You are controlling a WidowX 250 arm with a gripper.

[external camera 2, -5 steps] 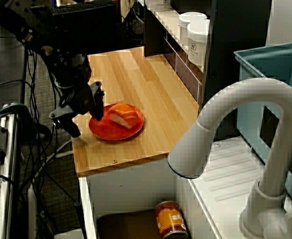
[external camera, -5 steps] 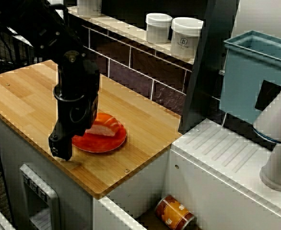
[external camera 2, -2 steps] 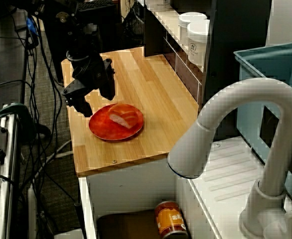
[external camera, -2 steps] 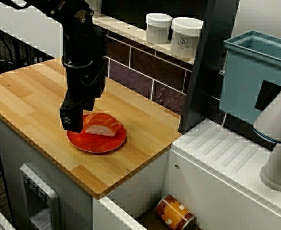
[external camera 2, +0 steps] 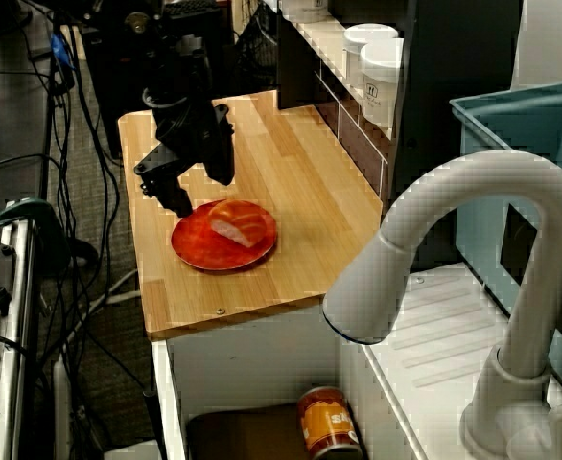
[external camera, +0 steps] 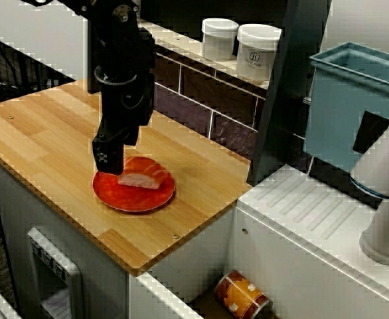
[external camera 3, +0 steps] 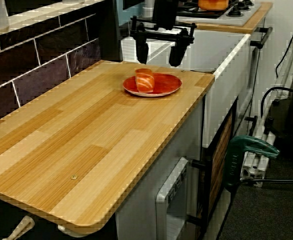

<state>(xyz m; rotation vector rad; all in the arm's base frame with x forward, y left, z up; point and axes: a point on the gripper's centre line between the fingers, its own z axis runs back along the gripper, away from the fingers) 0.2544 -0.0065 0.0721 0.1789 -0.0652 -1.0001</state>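
Pincer (external camera 3: 160, 56) pointing down, apparently spread wide

Counter (external camera 3: 86, 150) – smooth wood; plate (external camera 3: 161, 90) – glossy, probably plastic.

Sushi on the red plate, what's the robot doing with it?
The robot's tool hovers open just above the salmon sushi. The sushi lies on a red plate near the end of the wooden counter. The tool's two fingers stand wide apart with nothing between them, so the sushi is not gripped. It sits on the plate, on its own.
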